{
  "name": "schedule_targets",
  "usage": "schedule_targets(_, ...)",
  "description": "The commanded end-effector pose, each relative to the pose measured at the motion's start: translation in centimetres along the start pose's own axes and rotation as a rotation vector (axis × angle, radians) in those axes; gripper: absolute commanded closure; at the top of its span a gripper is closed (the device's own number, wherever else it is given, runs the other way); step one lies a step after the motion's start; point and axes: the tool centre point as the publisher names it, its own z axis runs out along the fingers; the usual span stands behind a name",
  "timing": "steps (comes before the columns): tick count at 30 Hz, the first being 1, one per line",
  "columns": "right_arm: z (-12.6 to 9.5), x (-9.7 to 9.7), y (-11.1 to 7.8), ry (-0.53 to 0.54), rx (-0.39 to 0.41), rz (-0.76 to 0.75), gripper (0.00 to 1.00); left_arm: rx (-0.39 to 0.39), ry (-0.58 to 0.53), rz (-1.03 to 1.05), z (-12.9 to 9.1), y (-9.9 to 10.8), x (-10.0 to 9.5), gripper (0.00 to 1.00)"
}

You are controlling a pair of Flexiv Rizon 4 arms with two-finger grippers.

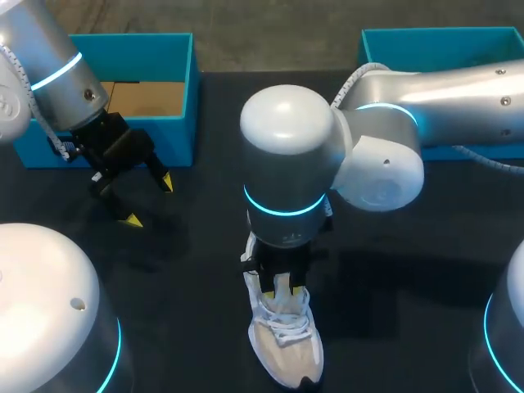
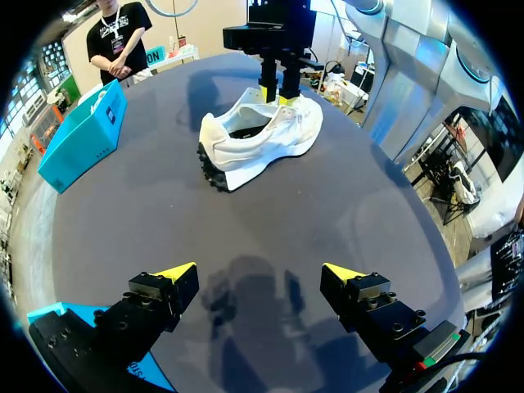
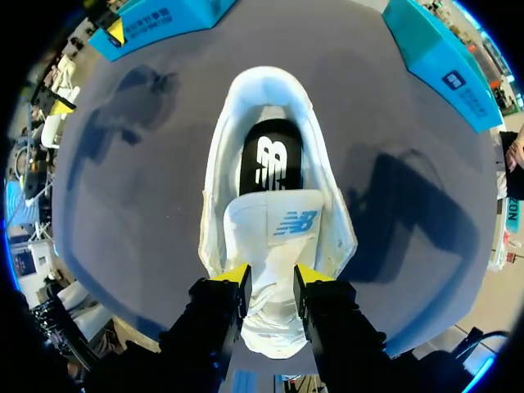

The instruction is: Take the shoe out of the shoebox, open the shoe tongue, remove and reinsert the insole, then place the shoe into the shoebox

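A white sneaker [image 1: 286, 344] lies on the dark table near its front edge, seen sideways in the left wrist view [image 2: 262, 135]. Its black insole [image 3: 270, 160] shows inside the opening. My right gripper [image 1: 282, 286] comes down on the sneaker from above. Its yellow-tipped fingers [image 3: 237, 274] sit on either side of the raised white tongue [image 3: 274, 225], pressed against it. My left gripper [image 1: 149, 201] hangs open over bare table in front of the left shoebox [image 1: 176, 135], holding nothing, well away from the sneaker.
A second teal shoebox [image 1: 442, 37] stands at the back right, behind my right arm. The left shoebox is open, with a brown floor inside. Bare table lies between my left gripper [image 2: 258, 274] and the sneaker.
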Motion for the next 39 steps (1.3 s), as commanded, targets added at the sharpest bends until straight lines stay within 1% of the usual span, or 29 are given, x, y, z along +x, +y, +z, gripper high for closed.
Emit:
schedule_targets(1, -1.5, 0.3, -0.1, -0.032, -0.017, -0.012, 0.67, -0.003, 0.000, 0.000, 0.0, 0.0, 0.1, 0.00)
schedule_targets(5, -2.0, 0.3, 0.4, -0.050, -0.024, -0.034, 0.66, -0.003, 0.000, 0.000, 0.0, 0.0, 0.1, 0.00)
schedule_targets(14, -0.5, -0.3, 2.6, -0.039, -0.037, -0.081, 0.62, -0.003, 0.000, 0.000, 0.0, 0.0, 0.1, 0.00)
schedule_targets(19, -0.1, -0.4, 3.0, -0.024, -0.029, -0.083, 0.60, -0.003, 0.000, 0.000, 0.0, 0.0, 0.1, 0.00)
schedule_targets(23, -1.2, -0.3, 2.8, -0.043, -0.042, -0.086, 0.60, -0.003, 0.000, 0.000, 0.0, 0.0, 0.1, 0.00)
schedule_targets(26, -2.4, -0.2, 2.9, -0.046, -0.056, -0.121, 0.58, -0.003, 0.000, 0.000, 0.0, 0.0, 0.1, 0.00)
schedule_targets(28, -3.4, -0.3, 3.1, -0.022, -0.085, -0.190, 0.55, -0.003, 0.000, 0.000, 0.0, 0.0, 0.1, 0.00)
schedule_targets(30, -4.4, -0.6, 3.5, 0.008, -0.100, -0.294, 0.53, -0.003, 0.000, 0.000, 0.0, 0.0, 0.1, 0.00)
schedule_targets(31, -4.9, -0.7, 3.8, 0.004, -0.100, -0.321, 0.51, -0.003, 0.000, 0.000, 0.0, 0.0, 0.1, 0.00)
schedule_targets(32, -5.6, -0.9, 4.2, 0.011, -0.108, -0.394, 0.38, -0.003, 0.000, 0.000, 0.0, 0.0, 0.1, 0.00)
schedule_targets(34, -6.5, -1.2, 4.9, 0.005, -0.103, -0.474, 0.04, -0.003, 0.000, 0.000, 0.0, 0.0, 0.1, 0.00)
schedule_targets(35, -6.7, -1.3, 5.2, 0.003, -0.096, -0.512, 0.00, -0.003, 0.000, 0.000, 0.0, 0.0, 0.1, 0.00)
schedule_targets(36, -7.2, -1.5, 5.7, 0.004, -0.095, -0.590, 0.00, -0.003, 0.000, 0.000, 0.0, 0.0, 0.1, 0.00)
schedule_targets(37, -7.5, -1.6, 6.0, 0.000, -0.099, -0.625, 0.00, -0.003, 0.000, 0.000, 0.0, 0.0, 0.1, 0.00)
schedule_targets(39, -8.3, -2.1, 6.9, 0.023, -0.088, -0.839, 0.00, -0.003, 0.000, 0.000, 0.0, 0.0, 0.1, 0.00)
